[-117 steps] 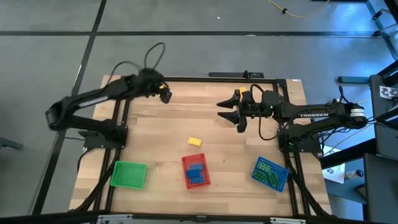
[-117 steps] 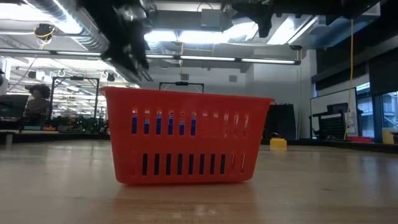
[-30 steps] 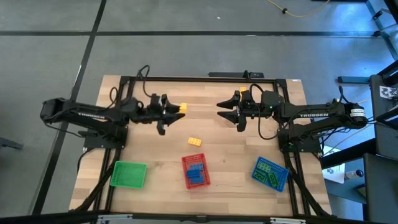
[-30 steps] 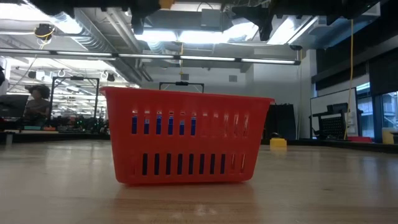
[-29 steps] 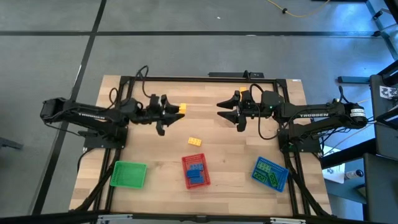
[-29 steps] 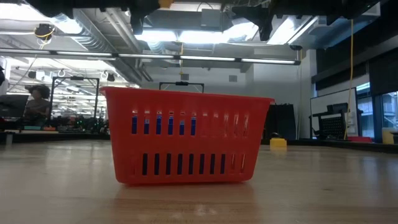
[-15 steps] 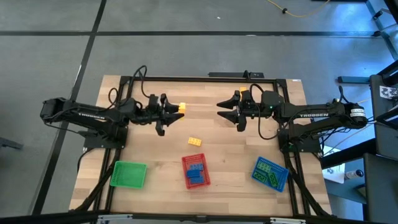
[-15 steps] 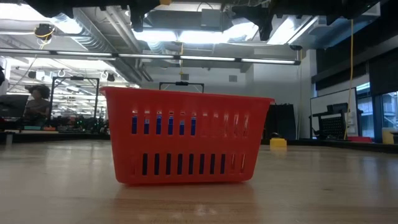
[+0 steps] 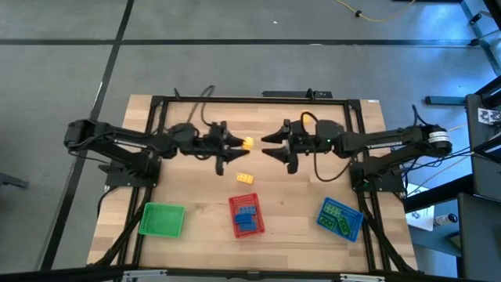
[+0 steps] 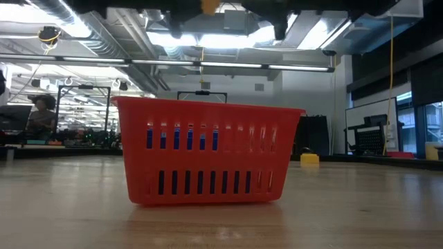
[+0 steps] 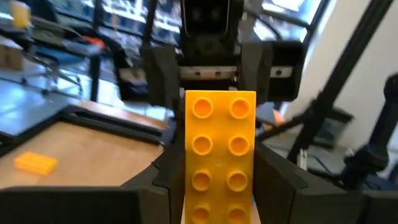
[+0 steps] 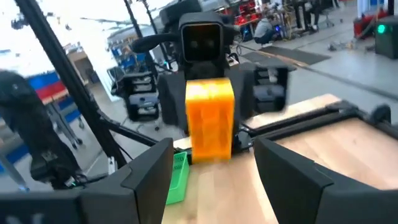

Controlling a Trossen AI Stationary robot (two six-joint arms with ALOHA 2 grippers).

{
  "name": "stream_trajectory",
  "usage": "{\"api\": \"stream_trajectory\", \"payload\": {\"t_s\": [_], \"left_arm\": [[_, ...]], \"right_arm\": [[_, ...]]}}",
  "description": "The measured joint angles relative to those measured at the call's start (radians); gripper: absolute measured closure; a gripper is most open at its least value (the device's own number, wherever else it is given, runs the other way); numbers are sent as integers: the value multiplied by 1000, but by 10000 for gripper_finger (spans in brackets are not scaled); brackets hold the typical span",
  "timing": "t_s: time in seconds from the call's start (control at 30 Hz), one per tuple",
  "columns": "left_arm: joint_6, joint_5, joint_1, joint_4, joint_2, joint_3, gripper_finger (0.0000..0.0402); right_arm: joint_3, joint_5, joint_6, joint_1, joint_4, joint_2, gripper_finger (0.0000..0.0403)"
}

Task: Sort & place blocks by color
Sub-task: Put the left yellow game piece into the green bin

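From above, your left gripper (image 9: 239, 144) is clamped on a yellow block (image 9: 246, 143), carried above the middle of the table (image 9: 188, 188); your right gripper (image 9: 268, 150) faces it, tips near the block, fingers spread and empty; a second yellow block (image 9: 246, 178) lies on the wood just below the left gripper in the picture; the red tray (image 9: 246, 215) beyond it holds blue blocks, the blue tray (image 9: 341, 218) well off toward your right arm holds green ones, and the green tray (image 9: 162, 220) sits back toward your left arm's base.

At table height, the red tray (image 10: 208, 160) fills the middle; the held block (image 10: 210, 6) shows high above it between dark gripper parts; the loose yellow block (image 10: 309, 159) rests on the table behind the tray.

In your left wrist view, the yellow block (image 11: 220, 155) stands studs toward the camera, pinched at its sides, with the right gripper open straight ahead.

In your right wrist view, the block (image 12: 210, 119) hangs just ahead of the spread fingers (image 12: 283, 168).

This looks like a hand-over of a yellow block; next, bring your right gripper's fingers around the free end, close firmly, and only then release the left.
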Motion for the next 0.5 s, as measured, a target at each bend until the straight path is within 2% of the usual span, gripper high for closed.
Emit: {"api": "stream_trajectory", "payload": {"t_s": [0.23, 0.5], "left_arm": [[4, 58, -3, -41, 86, 96, 273], [17, 13, -4, -11, 92, 101, 273]], "right_arm": [[80, -3, -59, 1, -10, 54, 175], [80, 0, -33, 1, -32, 54, 175]]}}
